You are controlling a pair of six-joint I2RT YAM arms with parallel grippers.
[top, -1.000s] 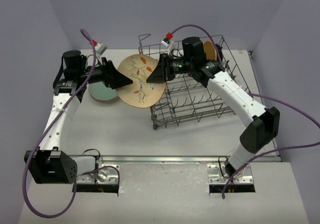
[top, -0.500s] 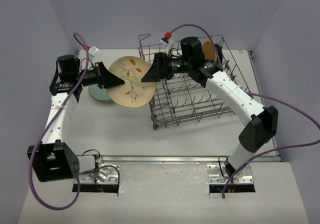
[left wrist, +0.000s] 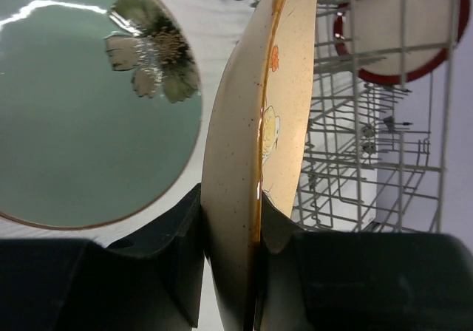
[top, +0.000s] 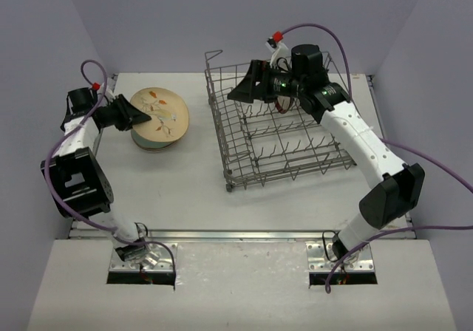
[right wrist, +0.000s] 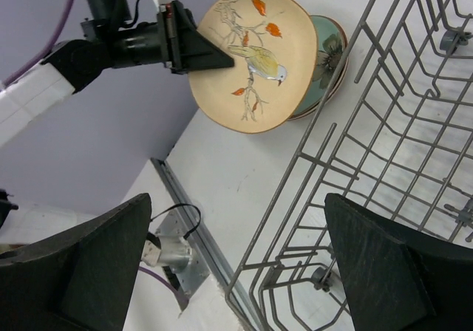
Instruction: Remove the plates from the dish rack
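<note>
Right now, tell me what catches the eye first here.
The cream bird-painted plate stands out, pinched at its rim by the left gripper above a mint green plate at the table's left. Right of it sits the big wire dish rack, with the right gripper open over its far side.

A pale table carries a grey wire dish rack at right and a short plate stack at rear left.
</note>
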